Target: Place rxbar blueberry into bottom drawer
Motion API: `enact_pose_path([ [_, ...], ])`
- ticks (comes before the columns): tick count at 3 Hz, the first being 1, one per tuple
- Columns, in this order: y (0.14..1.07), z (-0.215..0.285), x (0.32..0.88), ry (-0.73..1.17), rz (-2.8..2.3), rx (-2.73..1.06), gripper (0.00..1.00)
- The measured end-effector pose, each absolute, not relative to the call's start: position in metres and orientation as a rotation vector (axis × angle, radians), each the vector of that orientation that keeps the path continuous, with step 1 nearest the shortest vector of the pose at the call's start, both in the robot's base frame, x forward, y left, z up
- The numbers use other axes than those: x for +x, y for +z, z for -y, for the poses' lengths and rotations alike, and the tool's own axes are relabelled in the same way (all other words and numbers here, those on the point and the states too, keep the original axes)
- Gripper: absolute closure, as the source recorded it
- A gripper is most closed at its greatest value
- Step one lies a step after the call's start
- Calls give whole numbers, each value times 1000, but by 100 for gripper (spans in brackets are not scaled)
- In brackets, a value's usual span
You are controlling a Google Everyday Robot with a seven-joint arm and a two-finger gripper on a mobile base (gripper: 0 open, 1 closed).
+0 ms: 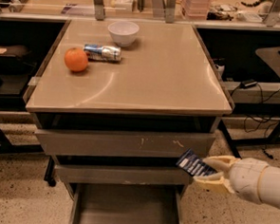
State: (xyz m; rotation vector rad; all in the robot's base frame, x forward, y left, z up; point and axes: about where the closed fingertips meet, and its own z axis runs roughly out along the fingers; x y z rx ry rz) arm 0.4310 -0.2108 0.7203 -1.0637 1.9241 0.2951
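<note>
Beige and glossy up top (146,86), carrying an orange (76,59) at the far left, touching or nearly touching a can (102,52) lying on its side just to the right, with a white bowl (123,33) sitting behind the can and a little further right. Showing two scuffed drawer fronts (124,144) underneath, one above the other. Leaving the bottom drawer (124,210) pulled out below them, baring a flat grey floor. Hovering off the cabinet's right front corner, level with the gap between the two scuffed fronts: holding the rxbar (190,163) tilted in the air, above and right of the bottom drawer and not inside it. Reaching in from the right edge with the cream gripper (206,173), pinching the rxbar's right end between both fingers.
</note>
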Motion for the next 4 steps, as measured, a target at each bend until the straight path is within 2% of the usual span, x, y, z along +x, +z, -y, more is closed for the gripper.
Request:
enact_pose_path([
  [2, 572, 141, 427, 470, -1915, -1237, 100],
  [3, 512, 128, 435, 505, -1908, -1281, 100],
  [4, 512, 128, 435, 505, -1908, -1281, 100],
])
